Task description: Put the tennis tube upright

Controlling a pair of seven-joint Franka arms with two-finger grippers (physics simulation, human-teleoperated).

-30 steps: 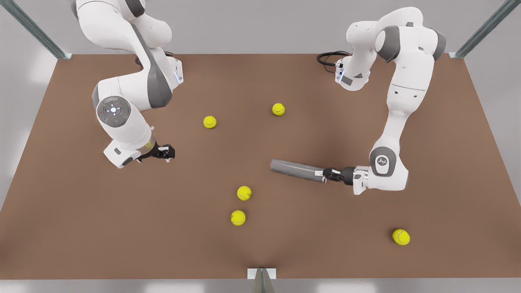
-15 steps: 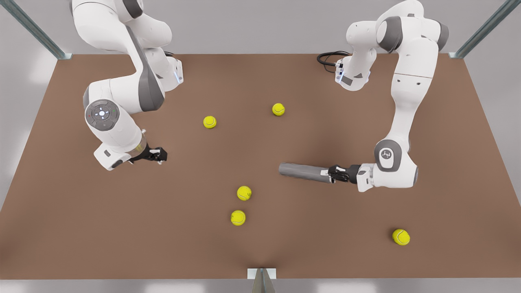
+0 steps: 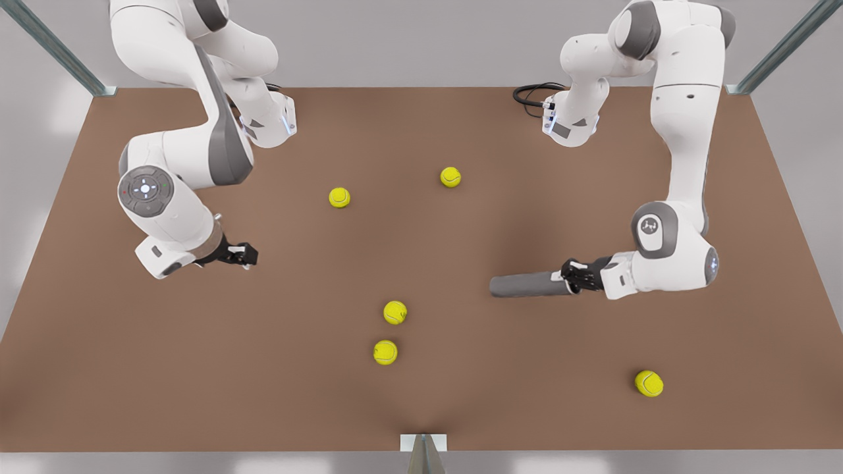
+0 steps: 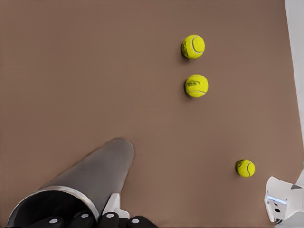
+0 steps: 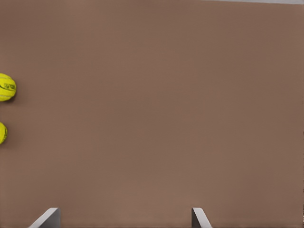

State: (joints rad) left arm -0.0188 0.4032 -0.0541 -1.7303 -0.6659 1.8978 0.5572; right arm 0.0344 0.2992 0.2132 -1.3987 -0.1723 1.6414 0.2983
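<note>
Two grippers, left gripper (image 3: 571,278) right of centre in the front view, clamped on the raised tennis tube (image 3: 527,286), right gripper (image 3: 245,255) at left, fingers parted, empty.

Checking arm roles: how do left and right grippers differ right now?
Load: the left gripper is shut on the rim end of the tennis tube; the right gripper is open, holding nothing.
Place: left gripper on the front view's right, right gripper waiting on its left.
Shared: both sit well above the table, pointing inward.
</note>
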